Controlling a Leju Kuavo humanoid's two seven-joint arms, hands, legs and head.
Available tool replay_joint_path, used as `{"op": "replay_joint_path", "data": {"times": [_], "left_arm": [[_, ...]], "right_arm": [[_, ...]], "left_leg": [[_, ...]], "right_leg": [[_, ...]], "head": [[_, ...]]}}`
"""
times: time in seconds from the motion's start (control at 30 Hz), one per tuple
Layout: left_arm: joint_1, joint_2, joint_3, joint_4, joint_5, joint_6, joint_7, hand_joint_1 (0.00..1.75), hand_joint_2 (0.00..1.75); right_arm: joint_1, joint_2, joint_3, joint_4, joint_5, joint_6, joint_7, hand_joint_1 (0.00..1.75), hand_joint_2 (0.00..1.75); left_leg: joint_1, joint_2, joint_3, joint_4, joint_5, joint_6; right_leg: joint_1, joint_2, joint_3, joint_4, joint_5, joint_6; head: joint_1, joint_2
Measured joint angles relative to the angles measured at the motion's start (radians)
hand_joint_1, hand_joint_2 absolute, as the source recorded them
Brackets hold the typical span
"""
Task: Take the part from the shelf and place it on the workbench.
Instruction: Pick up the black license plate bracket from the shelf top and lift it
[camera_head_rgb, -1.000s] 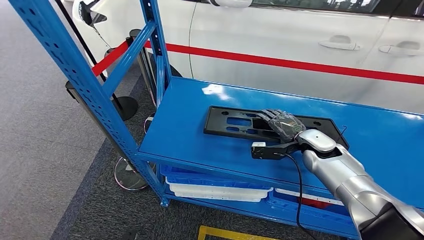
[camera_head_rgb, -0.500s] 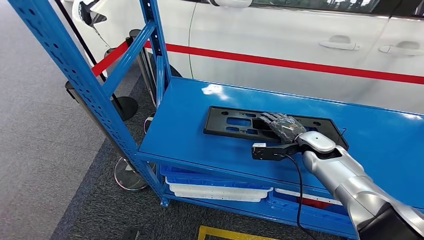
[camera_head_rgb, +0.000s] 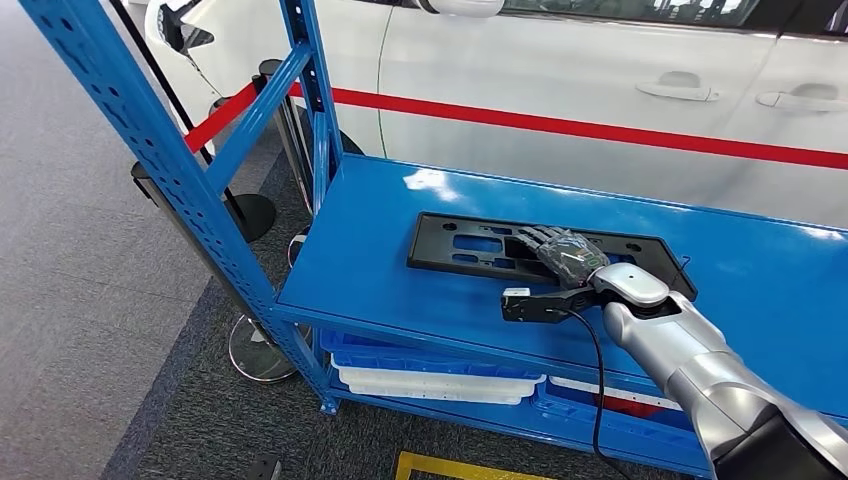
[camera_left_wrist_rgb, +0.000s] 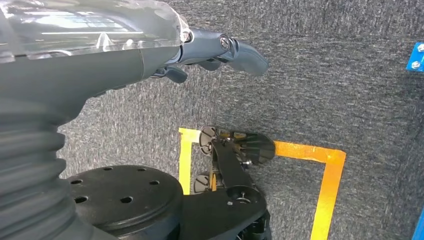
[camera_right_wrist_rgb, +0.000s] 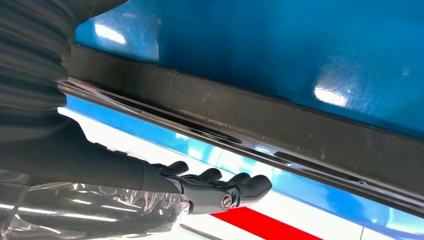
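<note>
Blue metal shelf (camera_head_rgb: 400, 260), glossy top deck, perforated uprights at left. Black flat part (camera_head_rgb: 470, 245) with cut-outs lies flat on top deck, near middle, long side along deck. Lower level: blue trays (camera_head_rgb: 430, 362) and white tray (camera_head_rgb: 440, 385), stacked, contents possibly hidden. Shelf feet stand on grey carpet floor (camera_head_rgb: 90, 330); yellow tape marking (camera_head_rgb: 450, 466) on floor just before shelf.

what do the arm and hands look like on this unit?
Right arm: silver shell, darker toward the shoulder, black cable along it, small black module at the wrist. Right hand: dark grey fingers under clear plastic film. Left hand: grey ribbed cover, clear film, grey thumb.
</note>
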Motion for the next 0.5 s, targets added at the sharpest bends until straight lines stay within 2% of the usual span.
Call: {"op": "replay_joint_path", "data": {"times": [0.27, 0.4, 0.5], "left_arm": [[0.0, 0.0, 0.001, 0.0, -0.002, 0.008, -0.001, 0.0, 1.75], [-0.001, 0.0, 0.001, 0.0, -0.001, 0.014, 0.001, 0.0, 1.75], [0.0, 0.0, 0.001, 0.0, 0.0, 0.021, 0.001, 0.0, 1.75]], "right_arm": [[0.0, 0.004, 0.0, 0.0, 0.017, -0.012, 0.006, 0.0, 1.75], [0.001, 0.004, 0.0, 0.001, 0.023, -0.016, 0.012, 1.75, 1.75], [0.005, 0.006, -0.001, 0.004, 0.023, -0.017, 0.018, 1.75, 1.75]], "left_leg": [[0.0, 0.0, 0.0, 0.0, 0.0, 0.0], [0.0, 0.0, 0.0, 0.0, 0.0, 0.0], [0.0, 0.0, 0.0, 0.0, 0.0, 0.0]], "right_leg": [[0.0, 0.0, 0.0, 0.0, 0.0, 0.0], [0.0, 0.0, 0.0, 0.0, 0.0, 0.0], [0.0, 0.0, 0.0, 0.0, 0.0, 0.0]], "head": [[0.0, 0.0], [0.0, 0.0], [0.0, 0.0]]}}
